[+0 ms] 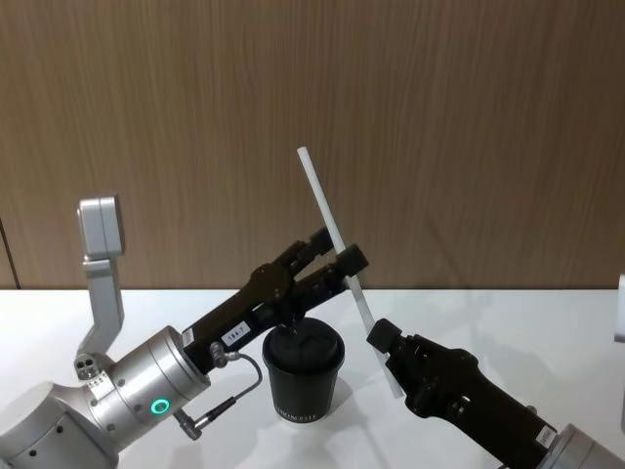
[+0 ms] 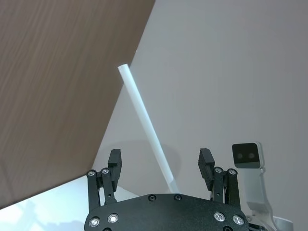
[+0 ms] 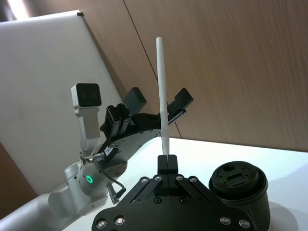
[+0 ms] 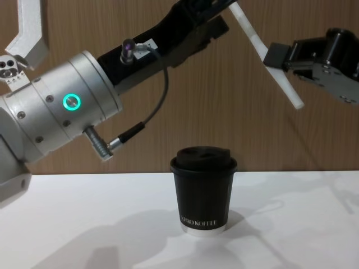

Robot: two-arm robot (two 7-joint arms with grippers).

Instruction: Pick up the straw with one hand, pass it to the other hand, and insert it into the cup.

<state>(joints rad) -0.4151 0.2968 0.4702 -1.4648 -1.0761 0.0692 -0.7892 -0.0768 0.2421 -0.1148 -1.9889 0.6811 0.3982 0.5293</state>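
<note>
1. Head view: the left gripper (image 1: 338, 248) reaches up from the lower left on its silver wrist (image 1: 146, 386), whose green ring is lit. Its jaws are spread wide. In the left wrist view its fingers (image 2: 114, 162) stand well apart on either side of the straw (image 1: 319, 195) and touch it on neither side.
2. The cup (image 1: 303, 389) stands upright on the white table (image 1: 547, 322), just below the left gripper's fingers, with its black domed lid on.
3. The straw is tilted, its upper end leaning left. Its middle passes between the left gripper's spread fingers and its upper length sticks out above them. Its lower part sits in the right gripper (image 1: 379, 337).
4. The right gripper comes in from the lower right, its pads clamped tight on the straw near the lower end. A short stub pokes out below the pads. In the chest view the stub hangs in the air to the right of the cup, higher than the lid.
</note>
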